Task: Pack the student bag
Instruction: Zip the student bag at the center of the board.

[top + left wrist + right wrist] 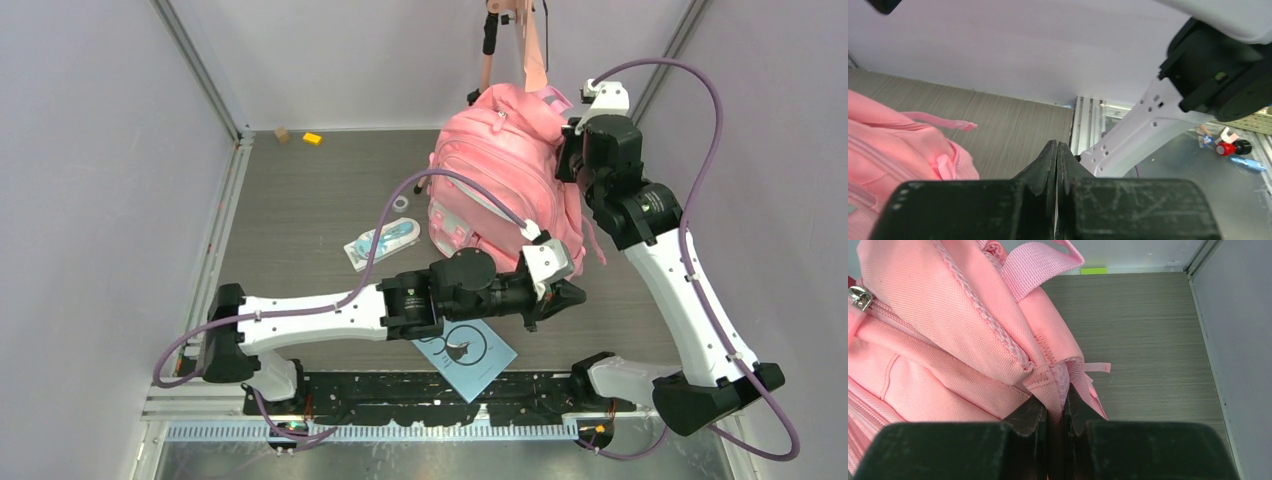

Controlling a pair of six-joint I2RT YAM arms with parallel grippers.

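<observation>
Student bag (505, 170) upright at counter (320, 200) rear right. Right pincer (1057, 412) clamped on bag's pink fabric edge. Left pincer (1057, 165) fully closed, empty, just beside bag's near side. Blue booklet (466, 355) below left arm.

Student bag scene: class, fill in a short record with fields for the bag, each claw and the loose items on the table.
bag: pink student bag, standing on the table
right claw: shut on a fold of the bag's fabric
left claw: shut, holding nothing, beside the bag
near the bag: packaged item
under the left arm: blue booklet
far edge: yellow block
</observation>
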